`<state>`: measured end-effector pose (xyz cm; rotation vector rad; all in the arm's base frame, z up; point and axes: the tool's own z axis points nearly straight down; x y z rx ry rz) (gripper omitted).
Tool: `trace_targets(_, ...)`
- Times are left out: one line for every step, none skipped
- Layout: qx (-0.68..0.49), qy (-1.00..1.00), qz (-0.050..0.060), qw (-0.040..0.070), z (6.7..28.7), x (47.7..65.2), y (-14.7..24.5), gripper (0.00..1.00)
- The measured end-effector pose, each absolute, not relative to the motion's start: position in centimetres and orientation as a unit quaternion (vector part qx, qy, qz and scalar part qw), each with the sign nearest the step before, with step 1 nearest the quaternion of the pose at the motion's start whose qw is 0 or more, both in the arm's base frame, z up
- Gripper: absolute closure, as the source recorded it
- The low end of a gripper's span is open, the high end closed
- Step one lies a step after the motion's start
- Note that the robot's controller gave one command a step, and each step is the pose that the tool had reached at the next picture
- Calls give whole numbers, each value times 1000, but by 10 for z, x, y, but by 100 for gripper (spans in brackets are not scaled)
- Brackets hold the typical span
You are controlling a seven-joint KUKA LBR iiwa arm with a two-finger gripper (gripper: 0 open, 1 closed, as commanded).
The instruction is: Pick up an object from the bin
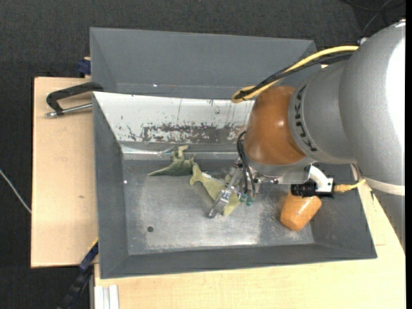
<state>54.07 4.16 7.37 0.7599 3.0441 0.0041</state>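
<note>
Camera view: gripper (222, 206) at pale yellow-green toy creature (203, 182), mid bin (193, 240).

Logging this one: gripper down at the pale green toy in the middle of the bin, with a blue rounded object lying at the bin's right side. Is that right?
Not quite. In the camera view the rounded object at the right side is orange, not blue. The rest stands: the gripper is down at the pale green toy in the middle of the bin.
</note>
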Motion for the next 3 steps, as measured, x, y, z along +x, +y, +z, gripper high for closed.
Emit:
trace_targets(242,970,2,4,75,542,41,100)
trace_targets(241,970,2,3,94,544,42,100)
trace_targets(240,971,2,6,170,547,43,100)
